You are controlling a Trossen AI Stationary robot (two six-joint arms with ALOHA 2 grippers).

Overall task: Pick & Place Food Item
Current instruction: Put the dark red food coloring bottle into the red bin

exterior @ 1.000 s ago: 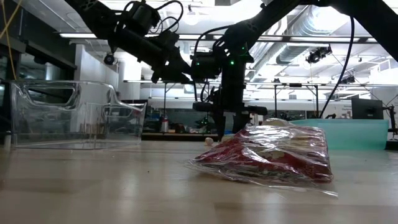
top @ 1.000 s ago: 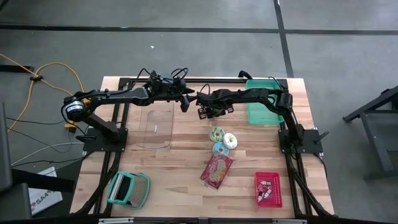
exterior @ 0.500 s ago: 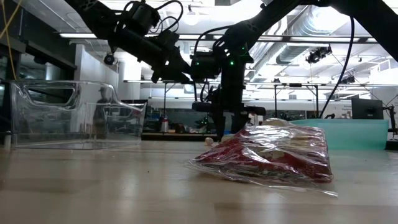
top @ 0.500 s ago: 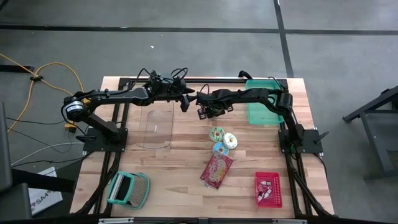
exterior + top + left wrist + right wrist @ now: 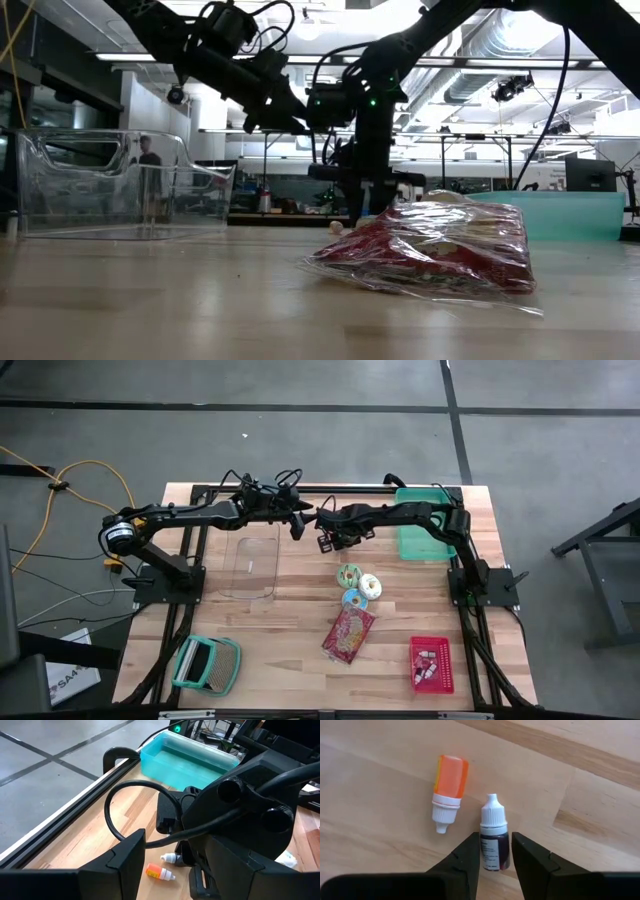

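The grasp is in hand: the right claw points down at the bench with its fingers straddling a small dark dropper bottle that lies flat on the wood, white cap pointing away from the wrist. The jaws stand narrow, close against the bottle's sides, but I cannot tell whether they press it yet; nothing is lifted. An orange dropper bottle lies just beside it, apart from the fingers. By my reading, the next move calls for finishing the squeeze squarely on the body, then lifting straight up without nudging the orange neighbour. The left claw hangs above the bench near the right one, jaws wide and empty. Against the frame a second ago, the right arm sits in the same spot, its fingers drawn closer together.
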